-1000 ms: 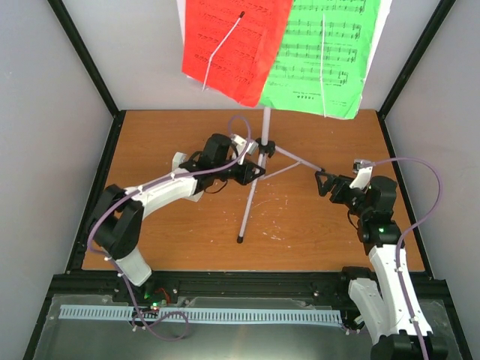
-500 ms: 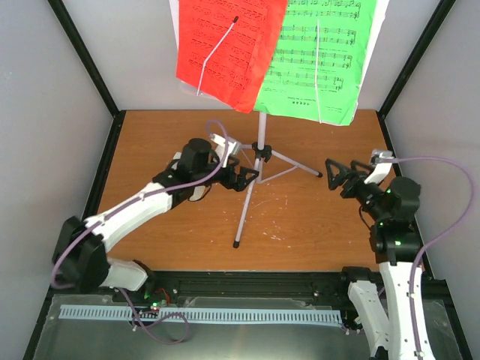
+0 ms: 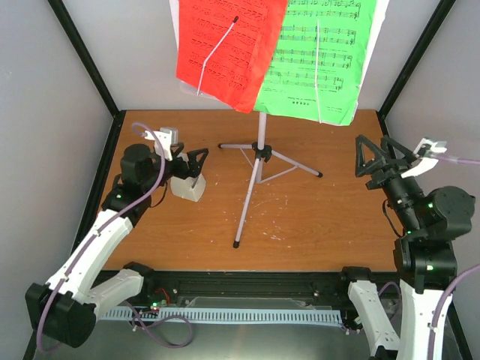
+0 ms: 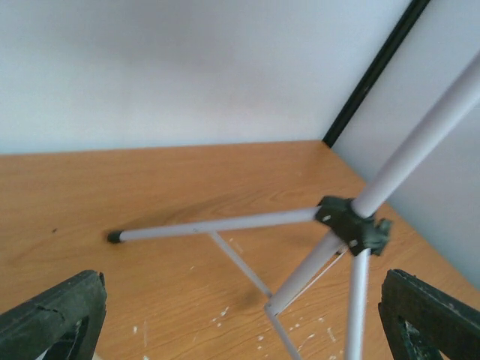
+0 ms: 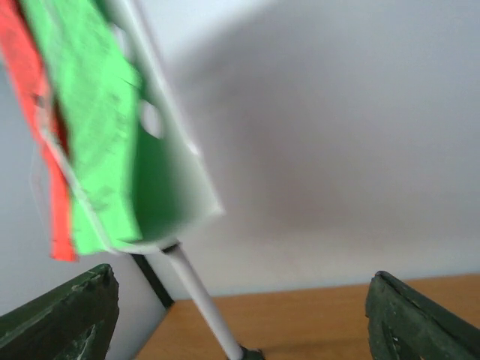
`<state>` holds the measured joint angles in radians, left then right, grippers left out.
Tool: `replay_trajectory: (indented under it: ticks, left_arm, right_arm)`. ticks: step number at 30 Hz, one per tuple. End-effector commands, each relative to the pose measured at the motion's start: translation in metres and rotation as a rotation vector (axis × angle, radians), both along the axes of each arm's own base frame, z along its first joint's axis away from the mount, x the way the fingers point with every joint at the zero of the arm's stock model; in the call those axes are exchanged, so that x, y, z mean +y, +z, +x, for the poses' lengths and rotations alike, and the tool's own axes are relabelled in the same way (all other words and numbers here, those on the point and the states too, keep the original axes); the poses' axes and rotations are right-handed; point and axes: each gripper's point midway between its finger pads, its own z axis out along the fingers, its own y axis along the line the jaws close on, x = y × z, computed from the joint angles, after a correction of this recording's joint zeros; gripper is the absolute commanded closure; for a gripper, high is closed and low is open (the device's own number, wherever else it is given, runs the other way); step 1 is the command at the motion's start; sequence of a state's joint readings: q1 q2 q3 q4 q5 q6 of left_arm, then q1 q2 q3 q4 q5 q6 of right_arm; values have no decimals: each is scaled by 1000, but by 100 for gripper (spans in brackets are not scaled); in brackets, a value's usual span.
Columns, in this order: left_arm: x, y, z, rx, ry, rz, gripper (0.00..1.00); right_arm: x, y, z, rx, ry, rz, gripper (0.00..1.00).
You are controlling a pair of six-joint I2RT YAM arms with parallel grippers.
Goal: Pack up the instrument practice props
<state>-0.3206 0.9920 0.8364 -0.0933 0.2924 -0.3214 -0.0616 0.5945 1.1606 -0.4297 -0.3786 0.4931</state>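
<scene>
Overhead, we see the left arm (image 3: 97,240) stretched along the left side of the desk (image 3: 300,217). Its left hand (image 3: 189,166) hangs released just above the small white metronome (image 3: 187,187), which stands on the desk left of the tripod. The right arm (image 3: 420,255) rears up at the right edge. Its right hand (image 3: 377,156) is raised and pointing left toward the stand, and it too is spread wide, grasping nothing.

The music stand (image 3: 260,139) stands mid-desk, toward the far side, with three thin silver legs splayed. The red page (image 3: 225,45) and green page (image 3: 319,52) sit side by side on its tray. Both carry printed staves of notes, too small for us to read any title, and we find no brand.

The left wrist view shows the black hub where the legs meet, a black foot cap, and white flecks on the wood. Only the right wrist view, blurred, shows the white tray's holes from the side. The metronome appears from above alone.
</scene>
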Motion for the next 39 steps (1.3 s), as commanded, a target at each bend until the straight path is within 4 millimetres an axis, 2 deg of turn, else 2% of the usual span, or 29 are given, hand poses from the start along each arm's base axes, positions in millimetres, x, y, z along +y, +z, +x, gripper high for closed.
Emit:
replay_trajectory:
  ticks: [1,2,7,10,14,16,18,28,32,35,39]
  left_arm:
    - [1,75,-22,-163,-52,-24,1]
    - [3,86,-24,-195,-40,-15,1]
    - [34,99,-17,-201,132,87,0]
    - [37,113,-24,-243,134,81,1]
    - [35,133,-32,-277,113,47,1]
    - [41,136,-31,-286,150,56,0]
    - [48,135,-29,-282,193,64,1]
    - [44,143,-33,-307,162,62,0]
    - [43,146,-34,-318,153,73,0]
    - [37,158,-38,-341,116,64,1]
    - [29,184,-51,-390,50,28,1]
  right_arm:
    - [26,45,-25,-92,172,51,14]
    - [33,54,-26,-87,222,51,16]
    - [46,68,-25,-28,305,9,25]
    - [57,80,-35,-46,393,15,29]
    - [65,79,-27,-12,475,53,39]
    - [63,77,-21,0,461,59,47]
    - [61,75,-18,6,443,58,50]
    - [51,67,-2,27,358,31,53]
    - [51,62,7,47,360,27,61]
    - [53,61,11,55,381,14,63]
    - [54,64,15,48,392,4,66]
